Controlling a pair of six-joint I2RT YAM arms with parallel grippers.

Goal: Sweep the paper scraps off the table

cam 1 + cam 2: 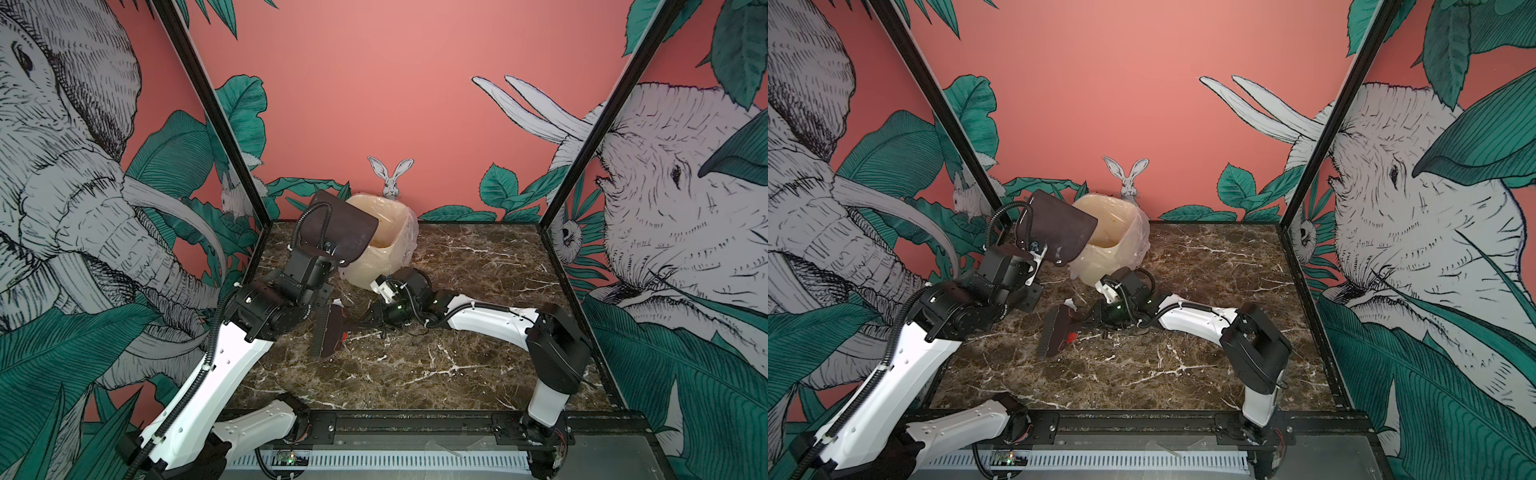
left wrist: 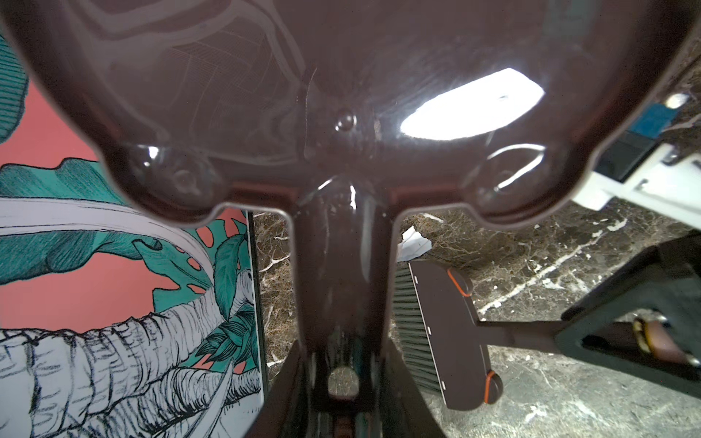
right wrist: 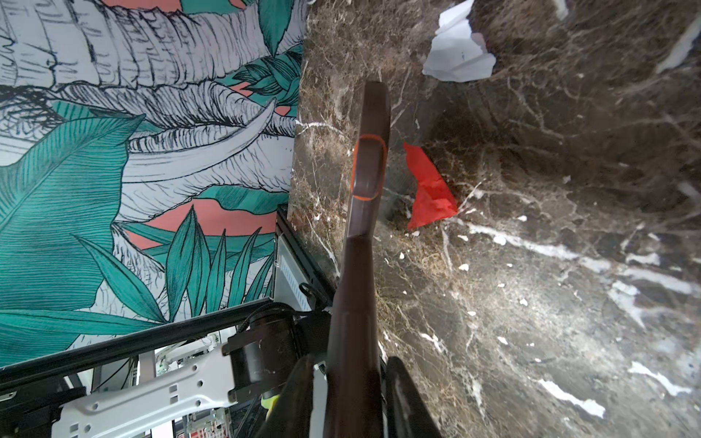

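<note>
fingers [image 2: 282, 383] of the left gripper [image 2: 343, 413] are seen clamped narrowly on the handle of a dark brown dustpan [image 2: 341, 94], whose glossy underside blocks most of that wrist view. the right gripper [image 3: 352, 402] is closed on the handle of a matching brush [image 3: 358, 265]. in both top views the dustpan is held tilted over a cream bin [image 1: 388, 249] lined with clear plastic, above centre, and the bin's inside is partly hidden by it. a white scrap [image 3: 459, 57] and a red scrap [image 3: 430, 189] are seen lying on the table [image 1: 457, 291], dark marble with white veins, near the brush head at mid-frame. the walls are covered by a mural [image 1: 665, 187] of elephants, leaves and a rabbit on salmon pink. small lettering on the left arm cannot be read.
</note>
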